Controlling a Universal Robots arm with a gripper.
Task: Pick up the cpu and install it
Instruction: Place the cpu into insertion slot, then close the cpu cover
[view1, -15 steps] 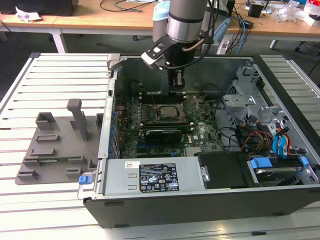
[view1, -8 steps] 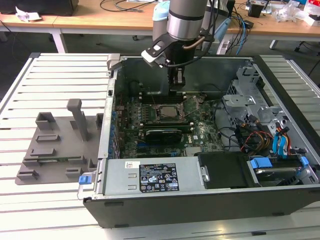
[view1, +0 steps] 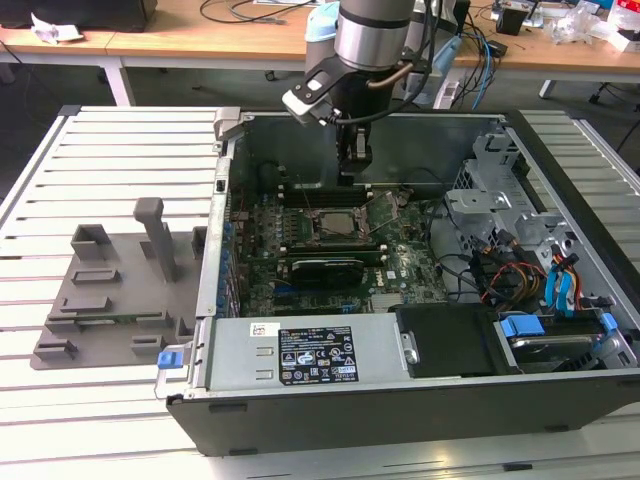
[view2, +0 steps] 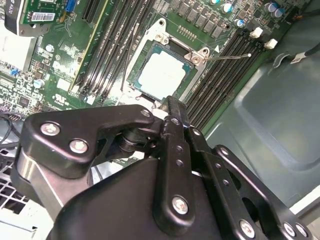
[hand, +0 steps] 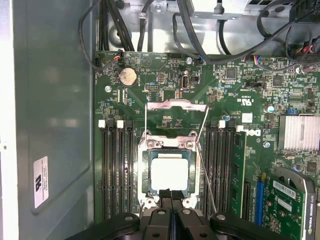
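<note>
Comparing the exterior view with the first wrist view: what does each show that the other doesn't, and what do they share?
Exterior view, not the first wrist view: the grey fixture tray on the slatted table, the arm and the whole computer case. First wrist view, not the exterior: the round coin battery, and the pale-topped cpu lying in the socket with the retention frame flipped open. Both: the motherboard, the socket, and the shut claw close to it.
</note>
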